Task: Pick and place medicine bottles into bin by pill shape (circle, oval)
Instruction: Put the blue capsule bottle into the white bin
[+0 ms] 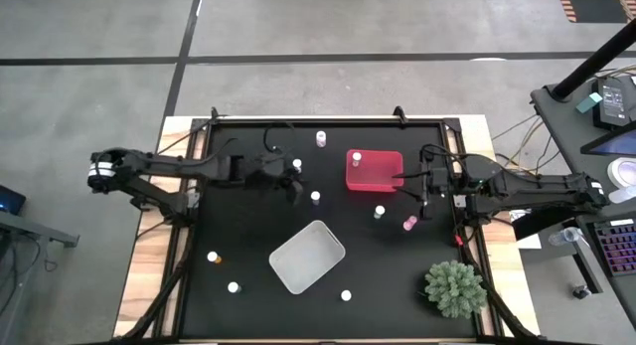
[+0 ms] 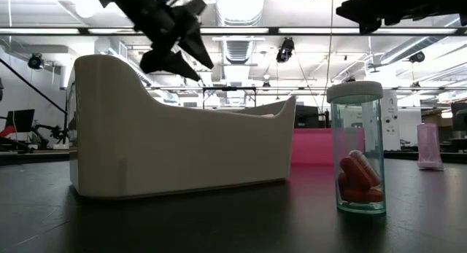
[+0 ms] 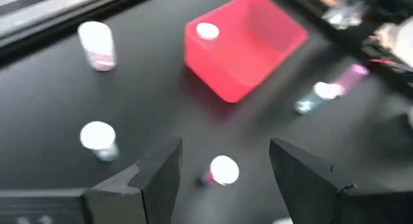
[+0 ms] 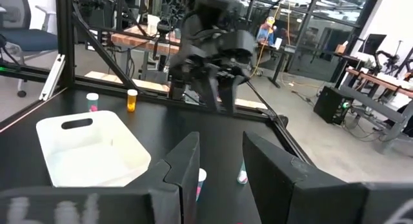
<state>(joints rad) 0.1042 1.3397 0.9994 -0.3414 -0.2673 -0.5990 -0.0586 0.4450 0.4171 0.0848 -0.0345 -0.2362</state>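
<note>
Hovering above the black desk, the left tool hangs with its fingers spread wide and nothing between them; in the left wrist view a white-capped bottle stands on the desk straight below the gap, but the bottle to its left is the one being lined up for a pick. The wide spread makes sense for dropping over so small a cap without knocking it.

The right tool sits just beside the pink bin, on its right. Its fingers show only a narrow gap in the right wrist view and nothing can be seen held in it; I judge it empty. One bottle already lies inside the pink bin, near a corner.

The white bin lies angled near the desk's middle, and no bottle is visible in it. The two bins sit well apart, presumably so that the two pill shapes cannot get mixed.

Other medicine bottles stand scattered: a pink one and a teal one below the pink bin, an orange one at the left. In the low view a clear teal bottle shows red oval capsules. A spiky green plant occupies the near right corner, away from the work.
</note>
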